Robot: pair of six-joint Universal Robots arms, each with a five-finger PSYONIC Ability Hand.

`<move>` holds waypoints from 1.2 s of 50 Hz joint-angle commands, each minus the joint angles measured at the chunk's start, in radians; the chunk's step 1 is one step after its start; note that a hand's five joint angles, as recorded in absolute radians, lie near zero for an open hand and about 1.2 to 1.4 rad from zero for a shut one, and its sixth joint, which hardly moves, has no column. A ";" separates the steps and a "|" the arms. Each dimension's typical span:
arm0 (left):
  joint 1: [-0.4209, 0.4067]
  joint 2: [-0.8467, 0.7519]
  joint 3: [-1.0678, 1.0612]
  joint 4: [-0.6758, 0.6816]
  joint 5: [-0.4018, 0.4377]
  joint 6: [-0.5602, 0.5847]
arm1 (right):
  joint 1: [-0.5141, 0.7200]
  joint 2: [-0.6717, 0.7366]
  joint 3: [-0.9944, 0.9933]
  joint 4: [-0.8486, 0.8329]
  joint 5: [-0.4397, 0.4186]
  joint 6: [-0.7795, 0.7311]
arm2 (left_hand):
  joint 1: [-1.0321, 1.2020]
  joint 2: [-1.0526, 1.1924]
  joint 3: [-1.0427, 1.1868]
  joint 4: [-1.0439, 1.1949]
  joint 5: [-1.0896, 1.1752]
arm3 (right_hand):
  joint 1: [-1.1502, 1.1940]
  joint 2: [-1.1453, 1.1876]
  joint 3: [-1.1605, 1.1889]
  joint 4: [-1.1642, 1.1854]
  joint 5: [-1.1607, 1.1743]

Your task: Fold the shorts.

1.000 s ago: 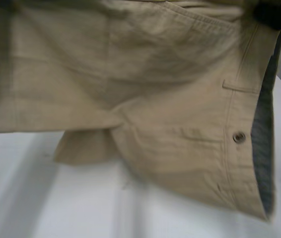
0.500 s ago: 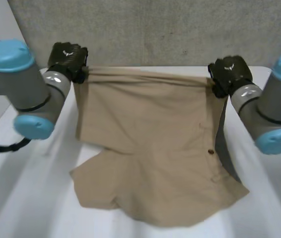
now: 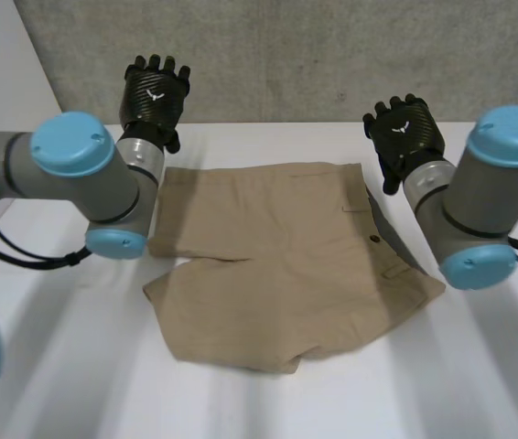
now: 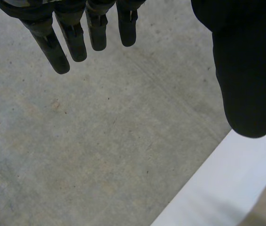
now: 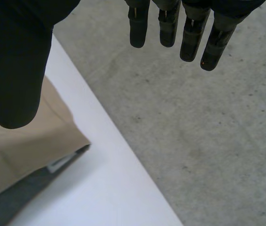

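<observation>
Left hand (image 3: 154, 91), right hand (image 3: 404, 137) straight-fingered; shorts (image 3: 277, 265) crosswise, waistband (image 3: 375, 229) rightward.

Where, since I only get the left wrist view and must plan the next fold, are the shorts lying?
Observer: In the head view the shorts lie flat in the middle of the white table.
Operator: Is the right hand on them?
Observer: No. The right hand is open, fingers straight, holding nothing, near their far corner.
Operator: Which way do they point?
Observer: The waist end, with its grey lining showing, is toward the right arm.
</observation>
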 commanded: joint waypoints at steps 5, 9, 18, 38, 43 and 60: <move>-0.103 0.407 -0.528 -0.147 -0.016 -0.049 | -0.091 -0.244 0.306 0.285 -0.236 -0.003 | 0.164 0.160 0.153 0.160 0.142 | -0.018 -0.038 -0.023 -0.047 -0.060; -0.149 0.507 -0.686 -0.207 -0.018 -0.136 | -0.177 -0.294 0.412 0.307 -0.356 -0.036 | 0.337 0.333 0.326 0.333 0.315 | 0.208 0.187 0.203 0.179 0.166; -0.221 0.585 -0.875 -0.322 -0.019 -0.360 | -0.361 -0.324 0.595 0.307 -0.585 -0.225 | 0.508 0.504 0.497 0.504 0.486 | 0.443 0.423 0.438 0.415 0.401; -0.196 0.455 -0.910 -0.299 -0.021 -0.400 | -0.397 -0.151 0.601 0.149 -0.619 -0.306 | 0.670 0.666 0.659 0.665 0.648 | 0.702 0.681 0.697 0.673 0.660; -0.189 0.439 -0.903 -0.292 -0.019 -0.399 | -0.397 -0.142 0.595 0.122 -0.613 -0.305 | 0.743 0.739 0.732 0.739 0.721 | 0.746 0.725 0.741 0.717 0.704; -0.149 0.361 -0.846 -0.207 -0.065 -0.337 | -0.394 -0.111 0.549 0.103 -0.574 -0.293 | 1.198 1.194 1.187 1.193 1.176 | 1.194 1.174 1.189 1.165 1.152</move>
